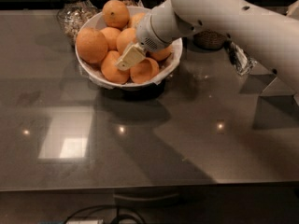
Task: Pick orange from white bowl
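Note:
The white bowl point(174, 62) stands at the back of the dark table, piled with several oranges. The largest, a bright round orange point(91, 45), lies at the bowl's left side. Another orange point(116, 13) sits on top at the back. My gripper point(128, 59) reaches in from the right on a thick white arm. It is down among the middle oranges, its pale tip between an orange at the front point(112, 70) and one beside it point(145, 71). The arm hides the right part of the pile.
Glass jars point(72, 17) stand behind the bowl at the left. A dark round object point(210, 40) and a shiny packet point(240, 59) lie to the bowl's right. The table's front edge runs along the bottom, with cables below it.

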`<state>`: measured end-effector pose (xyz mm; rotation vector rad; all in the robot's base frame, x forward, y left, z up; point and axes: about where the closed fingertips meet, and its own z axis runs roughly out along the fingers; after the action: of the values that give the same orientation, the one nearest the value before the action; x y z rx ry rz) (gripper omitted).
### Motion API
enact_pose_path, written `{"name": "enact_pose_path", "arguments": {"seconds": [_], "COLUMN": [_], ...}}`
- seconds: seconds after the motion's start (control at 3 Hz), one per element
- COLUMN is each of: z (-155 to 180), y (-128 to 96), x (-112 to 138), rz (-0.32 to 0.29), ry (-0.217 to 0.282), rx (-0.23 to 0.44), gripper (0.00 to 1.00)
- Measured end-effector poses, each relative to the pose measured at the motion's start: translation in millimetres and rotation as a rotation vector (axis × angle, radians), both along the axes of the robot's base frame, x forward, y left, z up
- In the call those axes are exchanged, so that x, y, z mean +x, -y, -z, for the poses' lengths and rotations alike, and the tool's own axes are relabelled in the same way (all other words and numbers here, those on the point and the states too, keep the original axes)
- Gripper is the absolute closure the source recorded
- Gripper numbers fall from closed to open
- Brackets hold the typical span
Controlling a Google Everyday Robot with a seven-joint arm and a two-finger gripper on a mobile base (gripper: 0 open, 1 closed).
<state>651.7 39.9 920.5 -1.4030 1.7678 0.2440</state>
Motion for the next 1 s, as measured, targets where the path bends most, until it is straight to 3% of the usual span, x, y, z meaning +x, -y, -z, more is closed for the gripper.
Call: {"name": "enact_pose_path", "arguments": {"seconds": [0.33,1.0], "z": [0.0,0.0], "y": [0.0,-0.1], "x": [0.0,0.0], "rz": [0.000,0.000], "ry": [0.000,0.000], "rx": [0.000,0.000], "gripper": [0.41,0.87]}}
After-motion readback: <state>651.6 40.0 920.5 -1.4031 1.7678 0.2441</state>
